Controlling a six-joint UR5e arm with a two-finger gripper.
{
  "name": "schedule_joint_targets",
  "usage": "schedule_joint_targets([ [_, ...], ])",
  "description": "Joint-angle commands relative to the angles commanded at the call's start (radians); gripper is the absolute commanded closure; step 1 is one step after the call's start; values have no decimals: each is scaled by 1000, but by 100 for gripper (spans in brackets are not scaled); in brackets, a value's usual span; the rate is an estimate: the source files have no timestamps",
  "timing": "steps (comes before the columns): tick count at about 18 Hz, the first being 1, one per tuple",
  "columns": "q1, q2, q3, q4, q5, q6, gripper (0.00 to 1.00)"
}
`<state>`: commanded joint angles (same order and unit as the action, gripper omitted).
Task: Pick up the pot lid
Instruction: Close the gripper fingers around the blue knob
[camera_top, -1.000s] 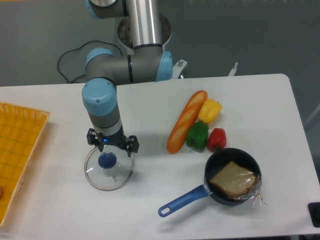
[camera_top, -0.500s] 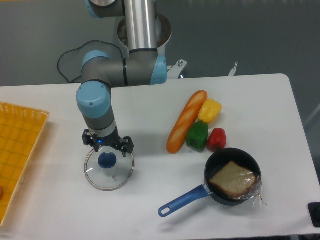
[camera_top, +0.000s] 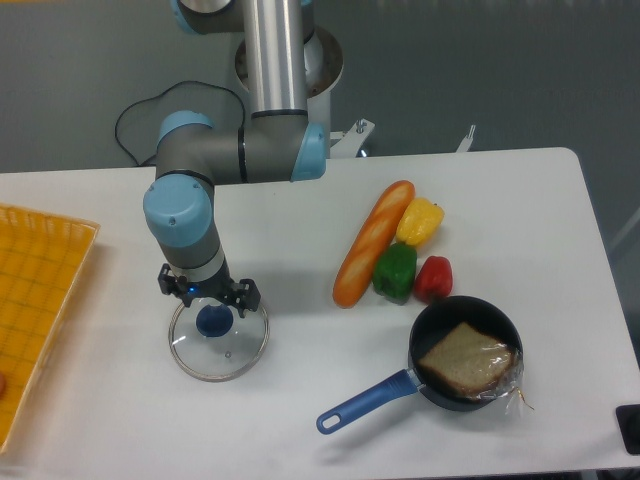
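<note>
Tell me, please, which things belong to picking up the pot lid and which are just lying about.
For the job:
- round clear lid with blue knob
- open dark two-finger gripper

Lying about:
- long brown loaf
- oblong yellow vegetable
- rounded green pepper
- small red pepper
- round black blue-handled pan
- brown bread slice
- yellow plastic basket

Losing part of the far rim of the pot lid (camera_top: 238, 358) beneath the pincer (camera_top: 213, 298), not telling touch from gap there. Cutting off the arm (camera_top: 275, 65) above it, the yellow crate (camera_top: 50, 260) leftward, a black object (camera_top: 628, 430) far rightward.
</note>
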<state>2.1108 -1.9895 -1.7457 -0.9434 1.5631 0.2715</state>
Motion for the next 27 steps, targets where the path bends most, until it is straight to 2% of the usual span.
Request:
schedule_joint_targets([
  [27,-12,-60,34,2,3,-3,0],
])
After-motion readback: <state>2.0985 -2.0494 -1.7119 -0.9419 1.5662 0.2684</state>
